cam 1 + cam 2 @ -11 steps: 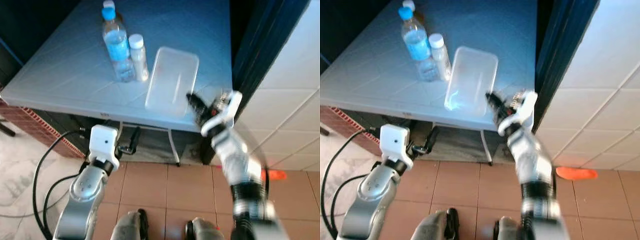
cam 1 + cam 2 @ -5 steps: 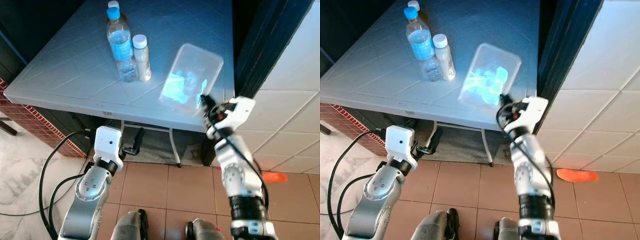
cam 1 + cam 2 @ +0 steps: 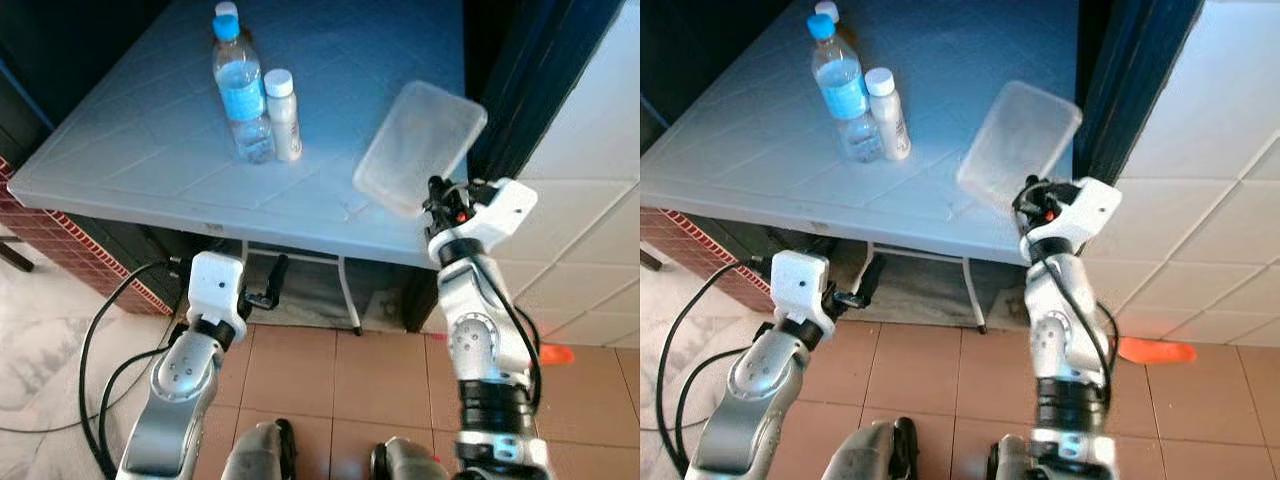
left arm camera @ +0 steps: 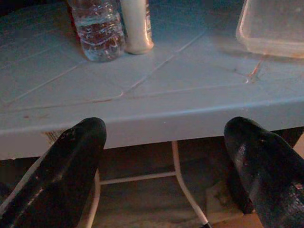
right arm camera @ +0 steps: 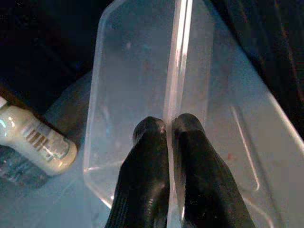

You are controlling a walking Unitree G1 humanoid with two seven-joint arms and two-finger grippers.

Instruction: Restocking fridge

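A clear plastic container (image 3: 420, 145) hangs tilted above the front right part of the pale blue table (image 3: 140, 150). My right gripper (image 3: 437, 195) is shut on its rim; in the right wrist view the fingers (image 5: 152, 142) pinch the container's edge (image 5: 137, 95). A water bottle with a blue cap (image 3: 240, 95) and a small white bottle (image 3: 283, 115) stand upright side by side near the table's middle, with a third bottle's cap (image 3: 227, 10) behind them. My left gripper (image 3: 265, 285) is open, low in front of the table's edge, with nothing in it.
A dark door frame (image 3: 530, 70) and a white tiled wall (image 3: 600, 200) stand close on the right. Black cables (image 3: 95, 340) hang in loops from my left arm beside a brick base (image 3: 80, 260). An orange object (image 3: 1155, 350) lies on the tiles at the right.
My right gripper has lifted the clear container off the table and swung it up and to the right, tilting it. The left arm has hardly moved.
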